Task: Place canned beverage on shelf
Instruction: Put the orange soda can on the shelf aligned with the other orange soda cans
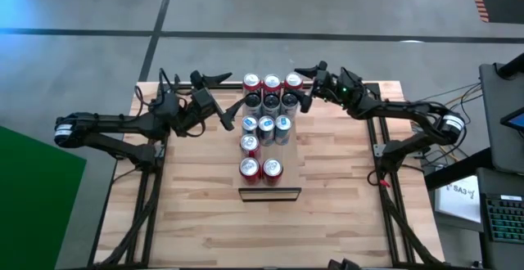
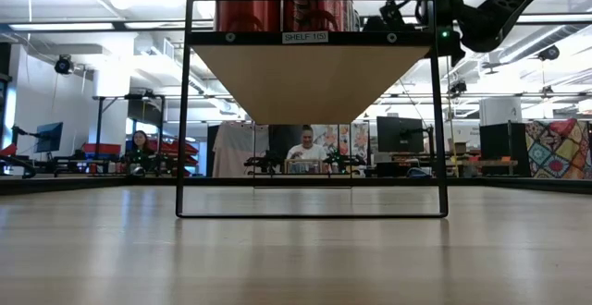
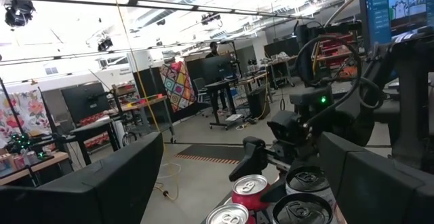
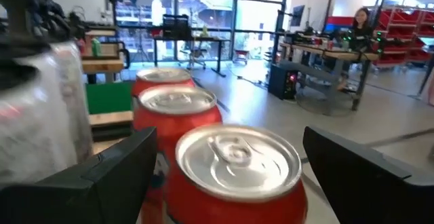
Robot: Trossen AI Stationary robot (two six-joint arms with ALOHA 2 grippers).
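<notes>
The shelf (image 1: 295, 151) is a raised light-wood board in a black frame (image 2: 190, 111) at the table's middle. Several cans stand upright on it in rows: red ones (image 1: 272, 82) at the far end, dark ones (image 1: 271, 102), blue ones (image 1: 266, 124), and red ones (image 1: 271, 168) nearer. My right gripper (image 1: 304, 86) is open at the shelf's far right corner. Its fingers (image 4: 108, 170) stand on either side of the far right red can (image 4: 237, 170). My left gripper (image 1: 223, 100) is open at the shelf's left side, level with the dark cans (image 3: 308, 180).
The shelf stands on a planked wooden tabletop (image 1: 196, 204) with bare room on its near half. A desk with a keyboard (image 1: 503, 217) is off the right edge and a green panel (image 1: 33, 196) off the left. People sit in the room beyond (image 2: 305, 148).
</notes>
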